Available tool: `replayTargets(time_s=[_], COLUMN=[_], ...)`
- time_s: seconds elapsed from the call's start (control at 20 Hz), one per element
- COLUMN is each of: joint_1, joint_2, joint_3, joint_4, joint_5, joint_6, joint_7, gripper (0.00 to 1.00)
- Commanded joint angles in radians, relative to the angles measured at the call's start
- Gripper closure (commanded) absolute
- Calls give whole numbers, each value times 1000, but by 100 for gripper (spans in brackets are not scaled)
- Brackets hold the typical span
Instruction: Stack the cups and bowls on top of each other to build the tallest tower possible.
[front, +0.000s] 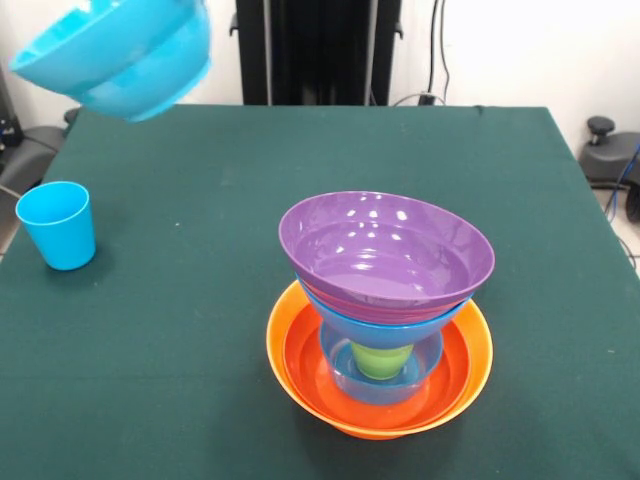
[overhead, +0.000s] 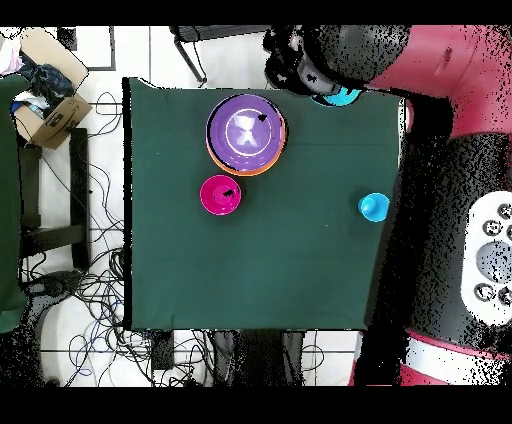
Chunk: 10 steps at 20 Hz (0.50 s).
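A blue bowl (front: 118, 55) hangs tilted in the air at ten o'clock from the tower (front: 385, 310), the gripper hidden so I cannot tell its grip; next, I think, it must land level in the purple bowl (front: 386, 250).

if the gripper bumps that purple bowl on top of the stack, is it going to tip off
Probably. The purple bowl sits high on the tower, tilted and overhanging the narrower blue bowl beneath. Its glossy plastic looks light and slippery, so a sideways nudge may slide it.
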<state>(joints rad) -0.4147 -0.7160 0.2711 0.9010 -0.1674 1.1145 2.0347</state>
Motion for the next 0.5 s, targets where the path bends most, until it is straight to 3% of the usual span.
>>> replayTargets(time_s=[0.05, 0.5], joint_1=[23, 25], joint_2=[13, 69], joint_3=[8, 6], joint_4=[165, 199], joint_5=[71, 121], joint_6=[-100, -258], joint_7=[160, 151], gripper=[100, 100])
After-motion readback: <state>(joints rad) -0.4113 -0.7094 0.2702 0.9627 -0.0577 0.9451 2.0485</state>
